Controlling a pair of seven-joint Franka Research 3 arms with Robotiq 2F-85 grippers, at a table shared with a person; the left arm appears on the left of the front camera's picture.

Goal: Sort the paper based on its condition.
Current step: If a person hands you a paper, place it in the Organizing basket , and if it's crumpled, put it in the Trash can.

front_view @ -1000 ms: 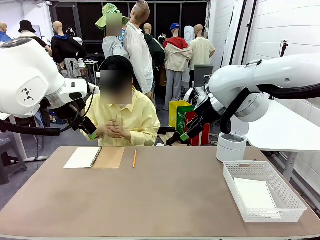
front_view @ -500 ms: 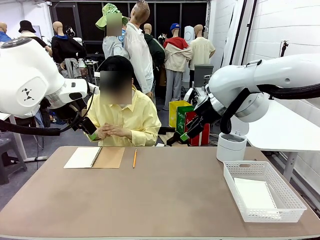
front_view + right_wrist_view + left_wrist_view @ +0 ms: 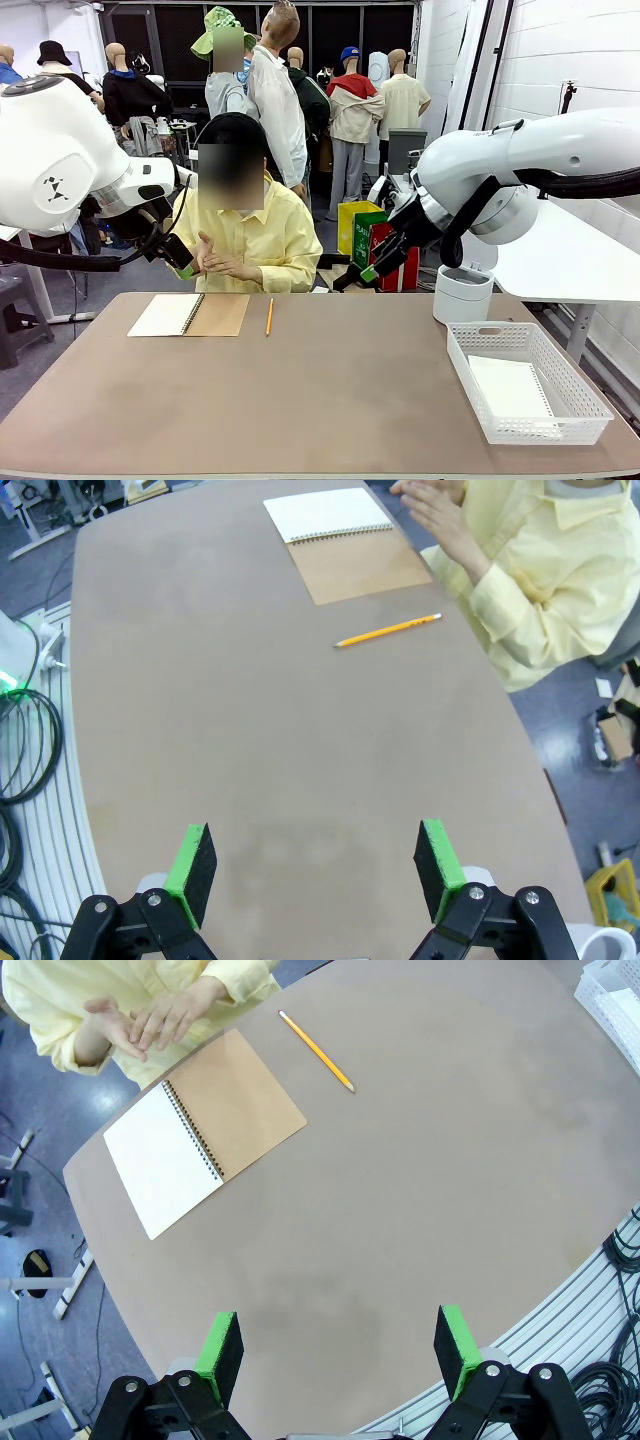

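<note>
Here both arms hang high over the table [image 3: 300, 400]. The left gripper [image 3: 340, 1345] is wide apart and holds nothing. The right gripper [image 3: 312, 870] is wide apart too, with nothing in it. The paper [image 3: 508, 387] lies flat inside the white basket [image 3: 470, 375] at the right end of the table. An open notebook [image 3: 190, 315] lies at the far left, with a pencil [image 3: 269, 316] just beside it. The person's hands [image 3: 215, 258] are together near the chest.

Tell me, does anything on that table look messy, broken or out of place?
Nothing stands out. The notebook lies open and flat beside the pencil, and a white sheet lies flat in the mesh basket. Both end effectors hang open above the table, holding nothing.
</note>
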